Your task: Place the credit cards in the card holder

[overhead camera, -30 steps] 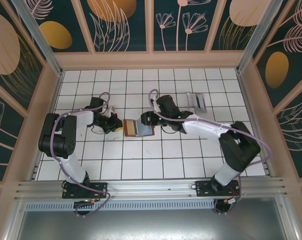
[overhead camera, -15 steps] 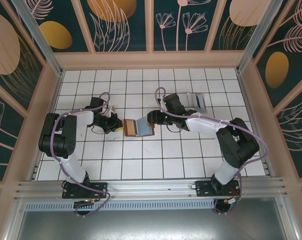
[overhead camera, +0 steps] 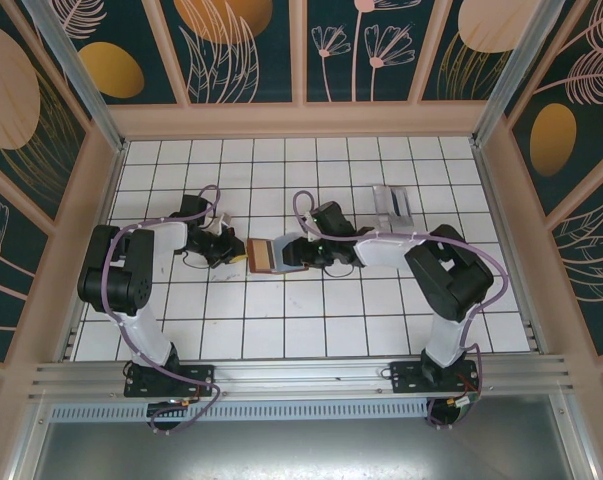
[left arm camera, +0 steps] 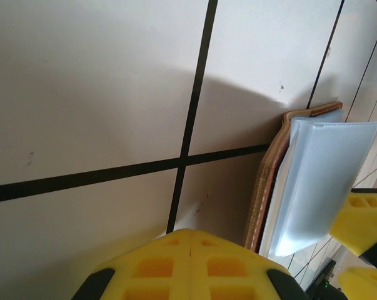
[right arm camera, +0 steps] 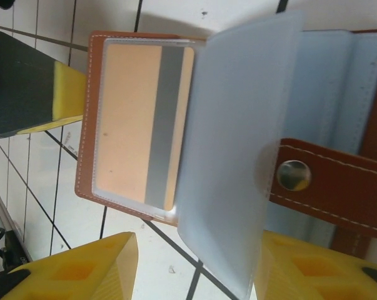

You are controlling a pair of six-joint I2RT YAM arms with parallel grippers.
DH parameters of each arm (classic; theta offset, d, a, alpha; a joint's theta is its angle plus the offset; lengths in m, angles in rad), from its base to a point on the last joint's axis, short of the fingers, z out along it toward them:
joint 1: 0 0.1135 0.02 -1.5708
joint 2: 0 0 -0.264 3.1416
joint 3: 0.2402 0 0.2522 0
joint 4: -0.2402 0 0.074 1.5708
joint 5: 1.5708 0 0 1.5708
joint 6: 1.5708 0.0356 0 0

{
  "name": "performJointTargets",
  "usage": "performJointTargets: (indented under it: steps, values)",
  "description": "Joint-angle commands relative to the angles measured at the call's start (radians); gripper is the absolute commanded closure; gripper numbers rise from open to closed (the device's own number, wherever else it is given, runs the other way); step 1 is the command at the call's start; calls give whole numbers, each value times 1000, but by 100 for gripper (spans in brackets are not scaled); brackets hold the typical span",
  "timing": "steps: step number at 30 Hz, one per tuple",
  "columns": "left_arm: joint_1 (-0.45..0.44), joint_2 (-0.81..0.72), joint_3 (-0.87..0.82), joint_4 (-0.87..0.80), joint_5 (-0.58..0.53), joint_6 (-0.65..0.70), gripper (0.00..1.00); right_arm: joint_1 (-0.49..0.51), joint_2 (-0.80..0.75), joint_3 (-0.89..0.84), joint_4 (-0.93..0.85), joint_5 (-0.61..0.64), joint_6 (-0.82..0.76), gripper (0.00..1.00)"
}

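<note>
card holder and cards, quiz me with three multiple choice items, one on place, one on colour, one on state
1. Where do the loose credit cards lie relative to the card holder?
A) on top of it
B) near left of it
C) far right of it, apart

2. What colour is the card holder's cover?
A) reddish-brown
B) blue
C) green

3. What state is the card holder in?
A) snapped shut
B) open, a clear sleeve lifted
C) rolled up

Answers:
1 C: the top view shows them on tiles up and right of it, not touching.
2 A: the right wrist view shows stitched brown leather-look edges.
3 B: the snap tab lies undone and the pages are spread.
</note>
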Motion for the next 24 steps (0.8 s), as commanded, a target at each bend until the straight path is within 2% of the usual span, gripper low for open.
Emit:
performJointTargets:
  steps: [1,4,13,15,18,20,24]
  values:
    - [-2,13,-12,4,19,28,96,11,-8,21,42,-30,7,50]
    - [-3,4,-12,5,28,32,95,22,-3,66,-1,-30,-36,50]
    - [31,-123,-40,39,-62,-8,92,90,128,221,-23,-93,-101,52]
    - [49,-154,-52,54,-106,-21,87,105,180,262,-31,-119,-103,53]
    - [66,-181,-51,77,-99,-44,83,123,215,295,-33,-132,-91,57]
    - [66,-192,-55,109,-84,-55,78,122,203,296,-23,-124,-93,57]
    - [62,-202,-78,224,15,-110,72,95,106,302,-89,-47,-142,56]
